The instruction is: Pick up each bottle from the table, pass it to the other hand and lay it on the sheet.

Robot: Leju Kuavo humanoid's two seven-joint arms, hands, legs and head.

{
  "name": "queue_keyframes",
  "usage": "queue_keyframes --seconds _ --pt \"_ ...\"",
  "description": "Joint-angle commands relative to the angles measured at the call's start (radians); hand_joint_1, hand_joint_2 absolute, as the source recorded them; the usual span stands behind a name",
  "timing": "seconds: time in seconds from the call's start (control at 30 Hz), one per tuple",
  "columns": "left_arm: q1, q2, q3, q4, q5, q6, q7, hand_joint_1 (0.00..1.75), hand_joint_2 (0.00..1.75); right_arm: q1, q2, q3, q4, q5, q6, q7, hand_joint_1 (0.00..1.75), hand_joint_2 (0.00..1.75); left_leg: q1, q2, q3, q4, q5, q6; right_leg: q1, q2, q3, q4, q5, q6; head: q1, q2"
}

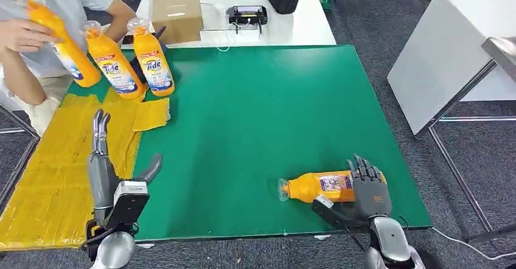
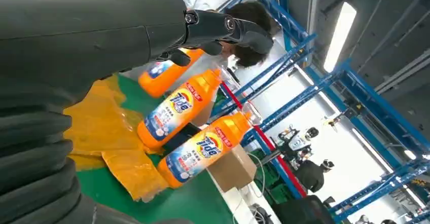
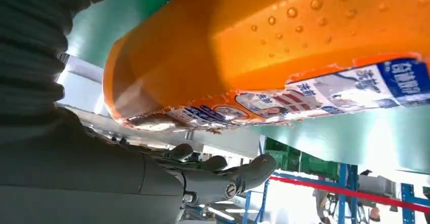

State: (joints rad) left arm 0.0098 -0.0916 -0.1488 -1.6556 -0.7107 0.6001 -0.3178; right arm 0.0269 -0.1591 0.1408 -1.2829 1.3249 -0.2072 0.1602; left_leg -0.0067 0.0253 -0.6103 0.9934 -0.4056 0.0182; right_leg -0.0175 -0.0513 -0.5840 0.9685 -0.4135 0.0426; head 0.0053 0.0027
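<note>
Reaching with the open right robot hand [image 1: 369, 187] beside the lying bottle [image 1: 316, 187], I should wrap its middle firmly before lifting.

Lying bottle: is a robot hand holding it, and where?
No grip yet: the right robot hand sits at the base end of the bottle, fingers straight.

We counted four orange Tide bottles: one lying on the green table [image 1: 255, 111] near the right hand [image 1: 369, 187], two standing upright [image 1: 114, 62] [image 1: 153, 56] at the far left, and one held by a person [image 1: 42, 19]. There was one yellow sheet [image 1: 55, 159], one cardboard box [image 1: 177, 16], and two robot hands, the left hand [image 1: 103, 165] included.
</note>
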Motion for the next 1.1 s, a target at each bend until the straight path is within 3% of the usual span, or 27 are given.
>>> queue_keyframes --seconds 0.03,0.1,0.5,0.57,0.6,0.67,0.7,0.77,0.83,1.03,1.1 --pt "-0.050 0.029 -0.042 0.081 0.020 -0.007 -0.006 0.00 1.75 -0.035 -0.005 0.061 0.194 -0.009 0.064 -0.029 1.48 1.75 0.002 -0.004 0.002 -0.001 0.001 -0.002 0.002 0.002 0.003 -0.002 0.000 -0.001 0.000 0.000" --pt "-0.056 0.027 -0.048 0.088 0.022 -0.006 -0.007 0.00 1.75 -0.047 -0.008 0.078 0.220 -0.009 0.063 -0.036 1.64 1.75 0.001 -0.002 0.003 -0.001 0.001 -0.001 0.001 0.001 0.004 -0.002 0.000 -0.001 0.000 0.000" --pt "-0.061 0.034 -0.067 0.096 0.045 0.002 -0.016 0.00 1.75 -0.053 -0.050 0.155 0.266 -0.051 0.083 -0.058 1.62 1.75 0.003 -0.004 0.009 -0.002 0.002 0.001 0.002 0.000 0.011 -0.003 0.001 -0.001 0.000 0.000" --pt "-0.059 0.035 -0.066 0.091 0.048 0.003 -0.017 0.00 1.75 -0.049 -0.038 0.152 0.239 -0.099 0.027 -0.105 1.62 1.75 0.003 -0.004 0.009 -0.001 0.002 0.001 0.002 0.000 0.011 -0.003 0.001 -0.001 0.000 0.000" --pt "-0.053 0.041 -0.068 0.082 0.052 -0.009 -0.016 0.00 1.75 -0.030 -0.036 0.155 0.170 -0.175 0.013 -0.169 1.75 1.75 0.003 -0.006 0.009 -0.002 0.002 0.000 0.002 0.000 0.011 -0.003 0.001 -0.001 0.000 0.000" --pt "-0.037 0.042 -0.066 0.065 0.049 -0.034 -0.011 0.00 1.75 -0.004 -0.010 0.137 0.040 -0.207 -0.062 -0.176 1.75 1.75 0.004 -0.006 0.009 -0.001 0.002 0.000 0.003 0.000 0.011 -0.003 0.000 -0.002 0.000 0.000" --pt "-0.025 0.040 -0.071 0.047 0.065 -0.068 -0.008 0.00 1.75 0.005 0.022 0.119 -0.035 -0.214 -0.122 -0.180 1.75 1.75 0.003 -0.003 0.008 -0.001 0.001 0.000 0.002 0.001 0.010 -0.001 0.000 -0.001 0.000 0.000" --pt "-0.008 0.045 -0.099 0.037 0.097 -0.143 -0.010 0.00 1.75 0.025 0.121 0.061 -0.179 -0.403 -0.279 -0.297 1.75 1.75 0.002 0.001 0.006 -0.001 0.001 -0.001 0.001 0.005 0.011 0.000 0.001 -0.001 0.000 0.000" --pt "-0.006 0.043 -0.134 0.055 0.117 -0.187 -0.011 0.00 1.75 0.040 0.164 0.048 -0.311 -0.408 -0.350 -0.313 1.75 1.75 0.002 0.001 0.004 0.000 0.001 0.000 0.001 0.005 0.015 0.001 0.001 -0.001 0.000 0.000" --pt "-0.012 0.043 -0.140 0.063 0.116 -0.183 -0.010 0.00 1.75 0.048 0.158 0.040 -0.314 -0.405 -0.343 -0.306 1.75 1.75 0.002 -0.003 -0.001 0.001 0.002 0.000 0.001 0.002 0.011 0.001 0.000 0.000 0.000 0.000" --pt "-0.009 0.056 -0.169 0.064 0.192 -0.267 -0.029 0.00 1.75 0.037 0.192 0.019 -0.337 -0.509 -0.467 -0.415 1.75 1.75 0.003 -0.004 -0.002 0.001 0.002 0.000 0.001 0.002 0.010 0.001 0.000 0.000 0.000 0.000"
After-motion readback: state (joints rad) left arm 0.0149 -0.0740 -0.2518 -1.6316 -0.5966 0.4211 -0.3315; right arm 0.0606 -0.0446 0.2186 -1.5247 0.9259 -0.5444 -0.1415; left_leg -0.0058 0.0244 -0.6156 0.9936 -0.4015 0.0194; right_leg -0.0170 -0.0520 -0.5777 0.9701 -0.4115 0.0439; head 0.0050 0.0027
